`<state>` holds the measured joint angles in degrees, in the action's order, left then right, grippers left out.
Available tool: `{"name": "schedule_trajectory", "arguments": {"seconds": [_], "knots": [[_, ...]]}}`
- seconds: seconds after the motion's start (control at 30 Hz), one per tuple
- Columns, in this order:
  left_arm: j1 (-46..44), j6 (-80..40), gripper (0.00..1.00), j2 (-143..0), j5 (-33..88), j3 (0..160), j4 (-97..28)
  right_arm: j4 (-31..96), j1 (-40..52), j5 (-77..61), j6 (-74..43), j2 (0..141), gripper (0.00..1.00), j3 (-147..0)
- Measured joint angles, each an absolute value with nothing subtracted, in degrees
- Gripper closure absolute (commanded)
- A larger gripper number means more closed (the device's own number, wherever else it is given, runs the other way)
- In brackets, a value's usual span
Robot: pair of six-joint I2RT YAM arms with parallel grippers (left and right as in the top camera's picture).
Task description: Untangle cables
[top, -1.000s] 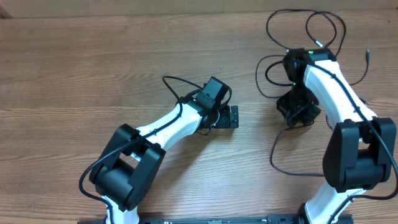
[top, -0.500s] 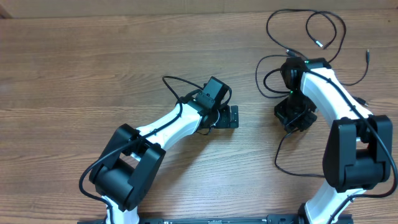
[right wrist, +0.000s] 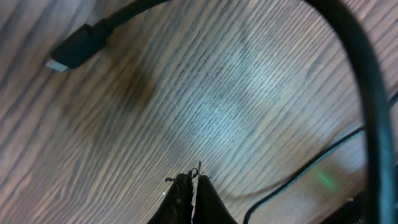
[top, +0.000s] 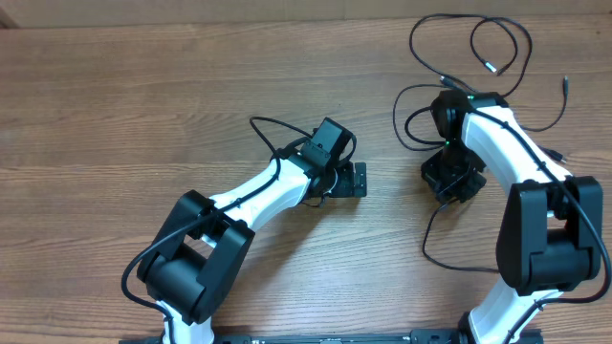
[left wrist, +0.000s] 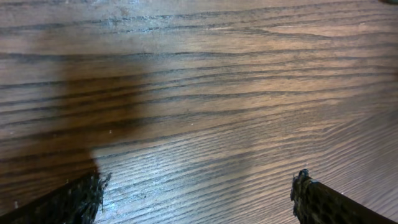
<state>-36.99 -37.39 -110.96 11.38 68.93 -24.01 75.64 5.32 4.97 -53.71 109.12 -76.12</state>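
Several thin black cables [top: 470, 38] loop over the wood at the far right, with metal-tipped plug ends [top: 492, 68] lying loose. One strand [top: 426, 250] curls toward the front by the right arm's base. My right gripper [top: 448, 183] hangs low among them, shut, with nothing visible between its fingertips. In the right wrist view its shut tips [right wrist: 193, 180] sit over bare wood, a cable [right wrist: 364, 81] arcs past, and a plug [right wrist: 73, 51] lies at the upper left. My left gripper [top: 360, 180] rests mid-table, open. Only wood shows between its fingers [left wrist: 79, 198].
The wooden table [top: 143, 105] stretches left of both arms. The left arm's own black wire [top: 268, 129] loops beside its wrist. A thin cable [right wrist: 298, 182] runs just right of the right fingertips, next to a green light reflection [right wrist: 324, 179].
The right arm has shifted slightly left and toward the front, uncovering a plug end near the far loops. The strand at the front right moved a little. The left arm has stayed still.
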Motion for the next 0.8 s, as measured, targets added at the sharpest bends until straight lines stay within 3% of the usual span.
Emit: {"name": "schedule_trajectory", "arguments": {"seconds": [0.8], "knots": [[-36.99,-37.39,0.0,-110.96,11.38,68.97,-24.25,65.89,5.63,-0.16,-53.74,109.12,0.96,-67.79]]}}
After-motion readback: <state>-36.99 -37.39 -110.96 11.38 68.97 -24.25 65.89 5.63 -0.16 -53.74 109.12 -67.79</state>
